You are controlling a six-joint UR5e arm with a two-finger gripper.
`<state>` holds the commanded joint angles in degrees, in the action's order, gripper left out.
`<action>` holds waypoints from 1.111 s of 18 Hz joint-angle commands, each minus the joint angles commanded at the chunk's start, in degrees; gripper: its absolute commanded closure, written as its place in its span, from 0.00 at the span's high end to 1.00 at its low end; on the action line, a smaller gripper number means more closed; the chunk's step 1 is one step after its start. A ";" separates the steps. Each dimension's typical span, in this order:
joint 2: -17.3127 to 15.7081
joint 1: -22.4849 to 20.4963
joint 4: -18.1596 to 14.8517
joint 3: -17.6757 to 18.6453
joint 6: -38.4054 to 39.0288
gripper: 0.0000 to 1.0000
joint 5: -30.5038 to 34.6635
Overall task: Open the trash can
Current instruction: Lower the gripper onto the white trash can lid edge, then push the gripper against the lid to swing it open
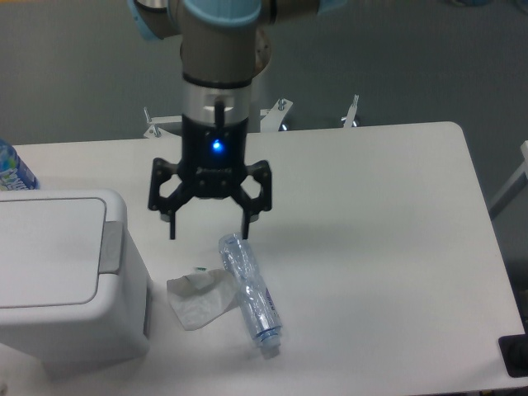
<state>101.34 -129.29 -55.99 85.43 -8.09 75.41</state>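
On the table: we take the trash can (62, 280) as our landmark; it sits at the near left corner of the white table (371, 214), partly cut off by the picture's edge.
Trash can: a big, boxy white plastic bin with rounded corners. We judge it stiff and light for its size, with smooth, slippery walls, so a sideways shove could slide it across the table.
Lid: flat, white and closed, flush with the body (49, 247). We see no lip to hook, so we would not try to pinch or pry it.
Push strip: a narrow grey strip (111, 245) along the lid's right edge. We judge this the place to act: a short downward press with a fingertip, not a grasp.
Arm: it hangs above the table to the right of the trash can, well apart from it.
Claw: spread wide (209, 224), fingers pointing down, holding nothing and touching nothing.
Bottle: a crushed clear plastic bottle (250, 292) lies on its side right of the trash can, just below the claw.
Paper: a crumpled white scrap (200, 300) lies between the trash can and the bottle, touching the bottle.
Second bottle: a blue-labelled one (12, 169) peeks in behind the trash can, mostly out of view.
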 joint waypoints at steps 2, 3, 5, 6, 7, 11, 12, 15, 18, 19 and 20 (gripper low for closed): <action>0.26 0.62 0.00 -0.09 0.00 1.00 -0.09; 0.35 0.97 0.00 -0.17 0.35 1.00 -0.09; 0.62 1.32 0.09 -0.17 1.67 1.00 -0.09; 0.70 1.67 0.09 -0.26 1.67 1.00 -0.09; 0.70 1.76 0.09 -0.26 1.67 1.00 -0.09; 0.88 2.82 0.09 -0.17 1.85 1.00 0.00; 0.88 2.82 0.09 -0.17 2.28 1.00 -0.09; 0.88 2.82 0.09 -0.17 3.08 1.00 -0.09; 0.97 3.34 0.09 -0.17 3.25 1.00 0.00; 0.97 3.35 0.09 -0.09 3.25 1.00 0.09; 0.97 3.35 0.09 0.00 3.25 1.00 0.09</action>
<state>102.30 -125.95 -55.90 85.43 -4.83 75.50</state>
